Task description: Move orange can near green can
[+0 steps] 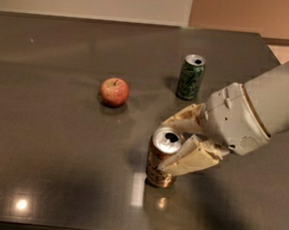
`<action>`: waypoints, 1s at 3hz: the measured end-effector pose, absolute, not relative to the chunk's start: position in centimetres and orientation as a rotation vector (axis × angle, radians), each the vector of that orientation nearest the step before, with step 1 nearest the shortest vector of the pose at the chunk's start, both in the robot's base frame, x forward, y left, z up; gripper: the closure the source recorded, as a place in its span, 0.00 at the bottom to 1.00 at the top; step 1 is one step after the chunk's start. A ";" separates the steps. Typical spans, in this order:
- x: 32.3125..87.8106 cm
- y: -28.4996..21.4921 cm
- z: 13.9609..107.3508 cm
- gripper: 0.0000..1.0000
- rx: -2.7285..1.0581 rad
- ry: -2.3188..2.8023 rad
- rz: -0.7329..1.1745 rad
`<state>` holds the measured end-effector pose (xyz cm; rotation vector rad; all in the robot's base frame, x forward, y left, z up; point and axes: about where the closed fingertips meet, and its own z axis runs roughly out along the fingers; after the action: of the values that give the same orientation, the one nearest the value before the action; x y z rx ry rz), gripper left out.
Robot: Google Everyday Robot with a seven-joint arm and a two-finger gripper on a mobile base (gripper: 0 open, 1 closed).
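In the camera view, the orange can (162, 161) is upright over the near middle of the dark surface (55, 170); its silver top is open to the camera, and its base seems to be just off the surface, although I cannot tell this for sure. The gripper (166, 145) reaches in from the right, on the end of the big grey arm (257, 113); its two pale fingers (191, 158) are drawn narrow around the orange can, one lying against the near right side of it and the other passing behind the rim; I judge that they are holding the can, not only touching it.

The green can (191, 76) stands upright farther back and a little to the right, well apart from the orange can; a red apple (114, 91) lies to the left of the green can, away from the gripper.

The step in hand looks like the lift, just begun; the carrying is not yet done. The next move calls for a little more lift so that the can does not scrape, then a travel toward the back and slightly right; the orange can should be set down near the green can but not against it, because the far finger and the arm come first to that side and could knock the green can over.
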<state>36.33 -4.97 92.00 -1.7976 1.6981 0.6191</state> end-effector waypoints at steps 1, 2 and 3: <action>38.9 -6.7 94.2 1.00 -1.721 1.749 0.549; 41.8 -8.6 96.1 1.00 -1.655 1.782 0.478; 44.9 -10.6 97.7 1.00 -1.592 1.805 0.431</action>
<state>44.85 -10.56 97.70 -1.5919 1.8049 0.4305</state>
